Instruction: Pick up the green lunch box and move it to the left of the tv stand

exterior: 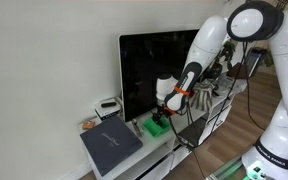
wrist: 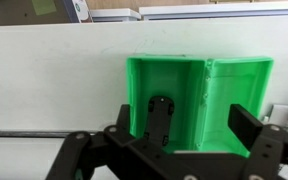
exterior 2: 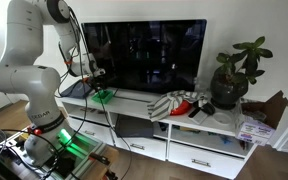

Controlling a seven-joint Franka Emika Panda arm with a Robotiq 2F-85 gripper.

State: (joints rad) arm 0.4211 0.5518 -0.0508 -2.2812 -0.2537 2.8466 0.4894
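The green lunch box [exterior: 155,129] sits on top of the white tv stand [exterior: 169,148], in front of the TV's lower corner. It also shows in an exterior view [exterior 2: 103,96], near the end of the tv stand [exterior 2: 199,128]. In the wrist view the box [wrist: 229,85] fills the middle, with its hollow side facing the camera. My gripper [wrist: 202,122] is open and low over the box. One finger is over the hollow and the other is at the box's left edge. In both exterior views the gripper [exterior: 163,113] [exterior 2: 96,86] hangs just above the box.
The big black TV [exterior: 152,70] stands right behind the box. A flat dark grey slab [exterior: 111,143] lies at the stand's end. A striped cloth [exterior 2: 177,104] and a potted plant [exterior 2: 234,78] sit further along the stand. Cables hang beside the arm.
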